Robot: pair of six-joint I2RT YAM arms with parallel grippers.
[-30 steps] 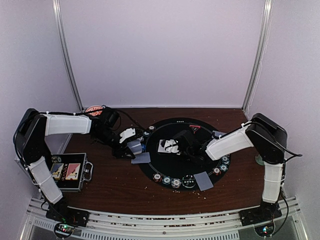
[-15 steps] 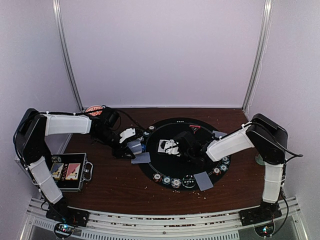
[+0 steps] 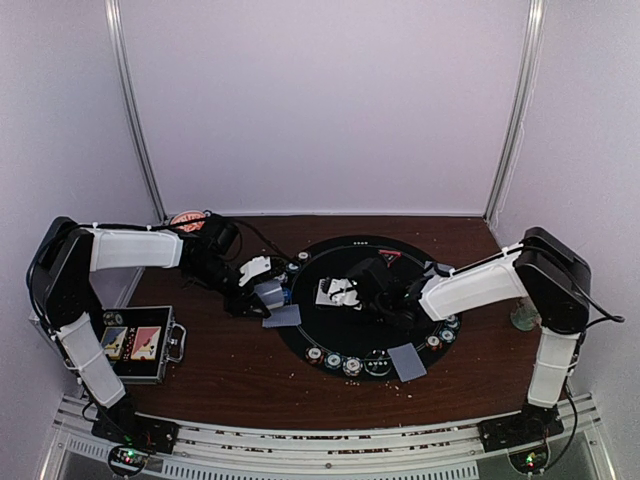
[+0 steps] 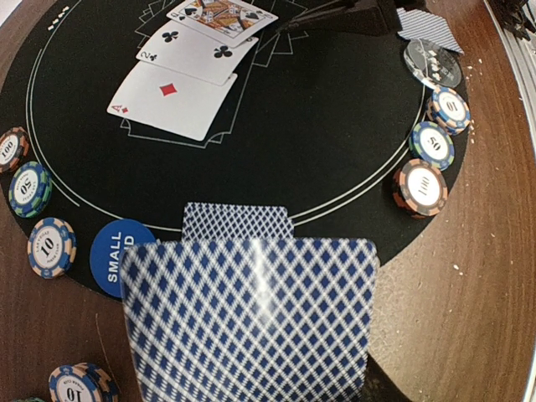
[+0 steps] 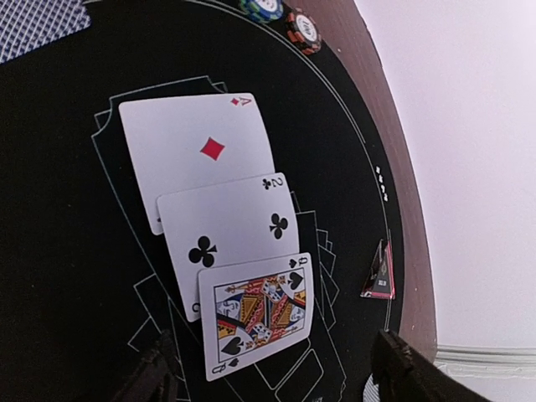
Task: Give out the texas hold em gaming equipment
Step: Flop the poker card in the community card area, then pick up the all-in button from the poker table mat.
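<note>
Right fingers (image 5: pixel 276 377) spread, queen of spades (image 5: pixel 260 314) flat on black mat (image 5: pixel 67 251) just ahead between them; left fingers (image 3: pixel 265 292) pinch blue-backed cards (image 4: pixel 251 327), judged thin, light, slick, flexible, best gripped across a short edge.

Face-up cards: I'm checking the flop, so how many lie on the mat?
3, overlapping in a row at the middle of the mat: ace of diamonds, two of clubs, queen of spades. Another could hide beneath them.
</note>
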